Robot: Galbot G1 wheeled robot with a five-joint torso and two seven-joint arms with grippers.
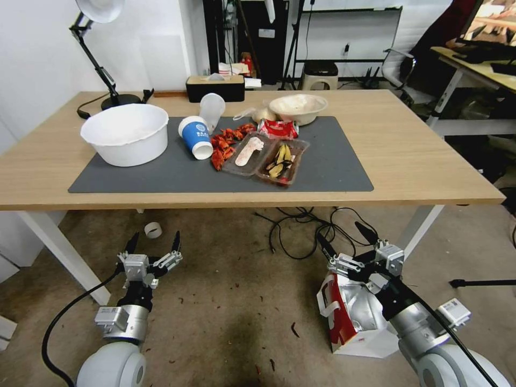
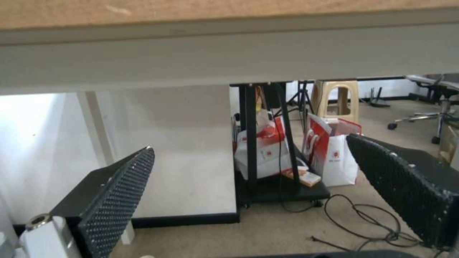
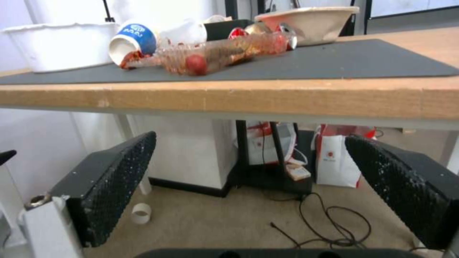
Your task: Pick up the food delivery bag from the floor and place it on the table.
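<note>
The food delivery bag point(image 1: 352, 317) stands on the floor point(image 1: 231, 301) at the right, just in front of the table point(image 1: 408, 156). It is boxy, red and white, its top open onto silver foil lining, with a white strap on its left side. My right gripper point(image 1: 344, 234) hangs open just above the bag's far rim, holding nothing. In the right wrist view its fingers point(image 3: 110, 179) are spread wide, facing the table's front edge point(image 3: 287, 100). My left gripper point(image 1: 154, 239) is open over bare floor at the left, and its wrist view looks under the tabletop point(image 2: 229, 53).
The dark mat point(image 1: 322, 166) carries a white basin point(image 1: 125, 131), a tipped blue cup point(image 1: 195, 137), food trays point(image 1: 266, 156) and a bowl point(image 1: 298, 107). Black cables point(image 1: 301, 226) and a white roll point(image 1: 153, 230) lie under the table. White table legs point(image 1: 59, 247) flank the gap. Other red-and-white bags point(image 2: 330, 150) stand far behind.
</note>
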